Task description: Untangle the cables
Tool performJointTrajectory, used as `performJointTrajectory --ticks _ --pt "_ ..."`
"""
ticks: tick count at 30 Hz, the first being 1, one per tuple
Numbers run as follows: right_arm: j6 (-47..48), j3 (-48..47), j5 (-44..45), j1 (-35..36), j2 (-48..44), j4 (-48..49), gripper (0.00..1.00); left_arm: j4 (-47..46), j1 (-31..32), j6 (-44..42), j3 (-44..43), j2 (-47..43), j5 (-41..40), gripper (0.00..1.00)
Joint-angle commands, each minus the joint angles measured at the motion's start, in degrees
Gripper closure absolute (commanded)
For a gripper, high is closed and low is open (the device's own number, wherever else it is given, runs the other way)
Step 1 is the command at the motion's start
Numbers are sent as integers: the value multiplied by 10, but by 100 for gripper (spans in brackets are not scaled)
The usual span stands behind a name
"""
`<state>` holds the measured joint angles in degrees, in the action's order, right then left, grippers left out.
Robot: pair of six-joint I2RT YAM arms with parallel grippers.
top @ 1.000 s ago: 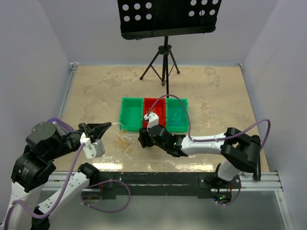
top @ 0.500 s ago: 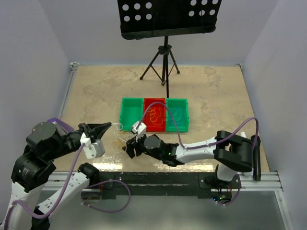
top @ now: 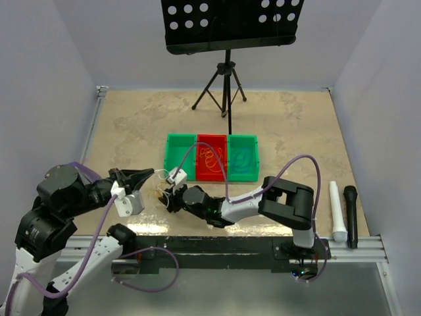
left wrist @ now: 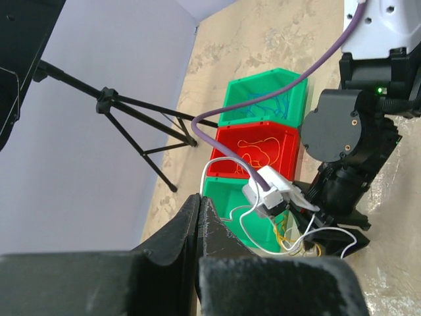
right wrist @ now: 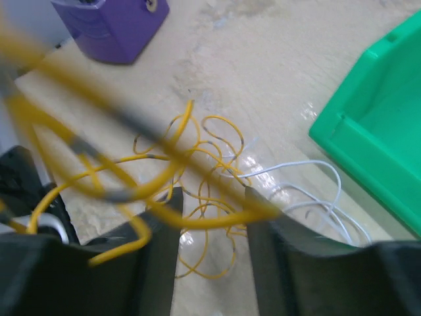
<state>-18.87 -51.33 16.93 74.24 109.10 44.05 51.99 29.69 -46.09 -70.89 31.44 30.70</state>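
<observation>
A tangle of yellow and white cables (top: pixel 162 191) lies on the table in front of the left green bin (top: pixel 180 153). My left gripper (top: pixel 152 173) is shut on the white cable (left wrist: pixel 245 232), which runs from its tip (left wrist: pixel 199 197) to the tangle. My right gripper (top: pixel 167 198) is open and low over the tangle. Blurred yellow cable loops (right wrist: pixel 204 220) cross the gap between its fingers (right wrist: pixel 161 227). More yellow loops (right wrist: pixel 210 164) and white strands (right wrist: pixel 316 191) lie on the table beyond. The red bin (top: pixel 212 172) holds an orange-yellow cable (top: pixel 210 158). The right green bin (top: pixel 252 172) holds a blue cable (top: pixel 242 158).
A music stand on a black tripod (top: pixel 227 85) stands behind the bins. A white cylinder (top: pixel 337 210) and a black one (top: pixel 350 207) lie near the right front edge. Walls close the table on three sides. A purple block (right wrist: pixel 118 23) lies beyond the tangle.
My right arm has swung left from the red bin to the tangle, fingers now over the yellow loops. The two cylinders at right came into view. My left gripper has stayed still.
</observation>
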Motion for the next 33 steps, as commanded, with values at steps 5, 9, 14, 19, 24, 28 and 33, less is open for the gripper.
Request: performJointTrajectory --ticks 5,9,14,19,24,28,33 --pt "-27 -42 8 0 30 54 89 -22 1 32 -62 26 23 100" --pt "-69 -2 16 1 -3 40 100 -71 1 60 -73 20 -25 100" --pt "-149 97 88 4 -95 16 100 -171 0 95 -65 -7 -95 100" --pt "-248 156 215 20 -222 -112 100 -241 1 108 -48 -24 -166 100" --pt "-432 168 331 23 -340 -335 100 -297 1 101 -36 -32 -233 100" --pt "-582 173 365 22 -409 -495 100 -410 1 79 -7 -45 -340 100" --pt "-715 181 370 23 -432 -632 100 -544 1 34 -12 -38 -426 100"
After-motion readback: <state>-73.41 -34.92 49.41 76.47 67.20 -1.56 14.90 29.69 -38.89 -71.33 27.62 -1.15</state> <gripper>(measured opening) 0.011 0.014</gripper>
